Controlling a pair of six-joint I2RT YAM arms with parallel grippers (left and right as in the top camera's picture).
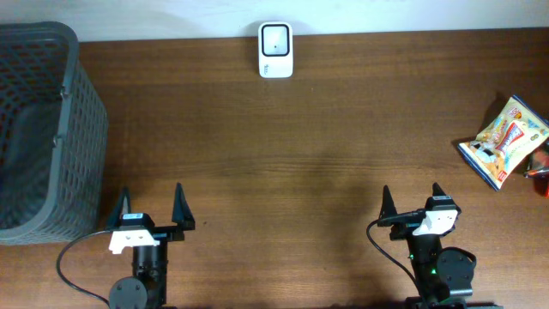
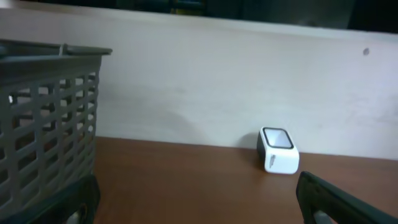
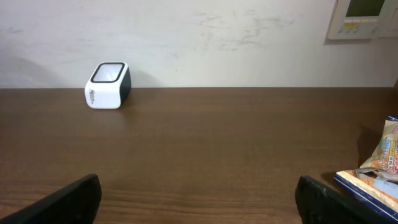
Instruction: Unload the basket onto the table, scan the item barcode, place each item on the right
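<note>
Left jaws: left gripper (image 1: 151,209) spread wide, empty, at the near-left edge of the brown wooden worktop (image 1: 283,154).
Right jaws: right gripper (image 1: 412,204) also wide and empty, near-right.
Item: crinkly yellow-and-blue snack packet (image 1: 504,141) lies flat at the far-right edge, well apart from both arms, closer to the right one.
Scanner: small white box scanner with a pale, black-framed window (image 1: 275,49) at the far middle, by the wall.
Basket: dark grey plastic lattice basket (image 1: 51,129) on the left.
Doing it well: probably reach with the right arm, pinch the packet by an edge, then turn its barcode toward the scanner window.
</note>
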